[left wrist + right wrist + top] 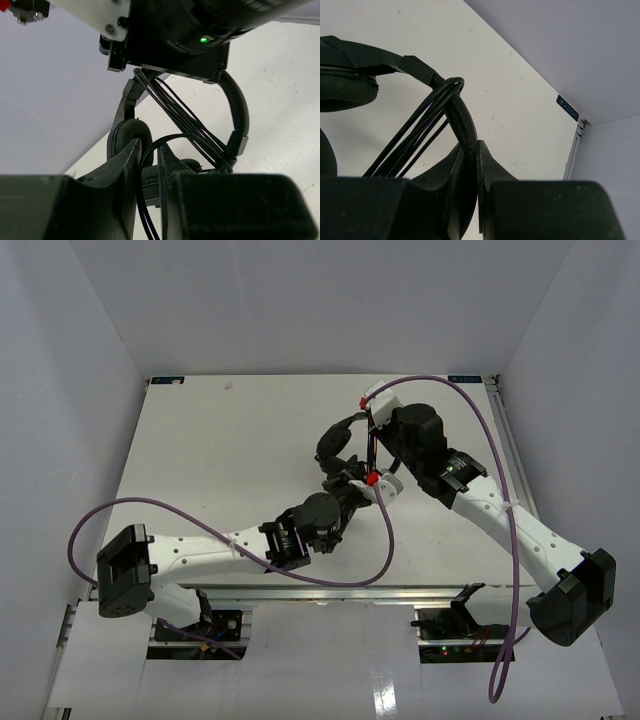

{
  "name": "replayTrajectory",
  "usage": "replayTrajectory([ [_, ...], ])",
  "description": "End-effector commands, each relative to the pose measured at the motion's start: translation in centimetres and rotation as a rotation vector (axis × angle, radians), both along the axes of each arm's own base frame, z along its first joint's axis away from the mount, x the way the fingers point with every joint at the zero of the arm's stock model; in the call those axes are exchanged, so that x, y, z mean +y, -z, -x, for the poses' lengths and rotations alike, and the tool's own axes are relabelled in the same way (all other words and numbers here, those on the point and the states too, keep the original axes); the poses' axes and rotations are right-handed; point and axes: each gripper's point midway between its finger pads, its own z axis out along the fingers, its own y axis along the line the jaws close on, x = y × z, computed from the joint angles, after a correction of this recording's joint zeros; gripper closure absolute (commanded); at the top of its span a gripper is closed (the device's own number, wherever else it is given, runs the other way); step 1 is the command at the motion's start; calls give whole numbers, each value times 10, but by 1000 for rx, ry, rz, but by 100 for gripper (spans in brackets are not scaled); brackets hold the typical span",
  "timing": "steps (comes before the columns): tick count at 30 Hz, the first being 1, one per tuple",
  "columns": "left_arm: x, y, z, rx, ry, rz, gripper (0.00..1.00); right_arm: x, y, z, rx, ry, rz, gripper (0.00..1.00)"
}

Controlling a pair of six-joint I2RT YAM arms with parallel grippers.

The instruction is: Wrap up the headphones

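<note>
The black headphones [333, 443] are held up over the table's middle. My right gripper [369, 435] is shut on their headband [462, 115], as the right wrist view [469, 145] shows. Several turns of the thin black cable [415, 135] are wound round the headband beside an earcup [345, 90]. My left gripper [350, 488] sits just in front of the headphones, part open around a loop of the cable [175, 136], which runs between its fingertips [149, 147]. The wound strands [185, 117], headband [241, 110] and an earcup [127, 135] show beyond. The plug is hidden.
The white table [220, 440] is boxed in by white walls on three sides. A purple arm cable [383, 540] loops over the table's front beside the left arm. Another purple cable [500, 440] arcs over the right arm. A rail [572, 155] runs along the table's far-right edge.
</note>
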Motion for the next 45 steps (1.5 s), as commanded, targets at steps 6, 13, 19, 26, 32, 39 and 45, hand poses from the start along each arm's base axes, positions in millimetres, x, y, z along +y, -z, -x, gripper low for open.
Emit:
replayTrajectory([
  [6, 28, -12, -41, 82, -20, 101, 71, 4, -42, 9, -69, -37, -115, 92],
  [13, 36, -8, -69, 89, -1, 98, 63, 17, -40, 22, -24, -126, -150, 92],
  [19, 46, -15, -89, 72, -4, 83, 48, 19, -36, 30, -1, -162, -152, 92],
  [26, 65, -19, -114, 78, -29, 68, 43, 24, -27, 37, 32, -200, -155, 92],
  [32, 75, -34, -117, 47, -18, 73, 41, 26, -16, 38, 65, -210, -139, 92],
  [39, 67, -30, -86, 103, 138, 86, 43, 29, -10, 35, 80, -207, -132, 92],
  [45, 65, -30, -74, 121, 191, 105, 43, 31, -8, 34, 89, -211, -132, 92],
])
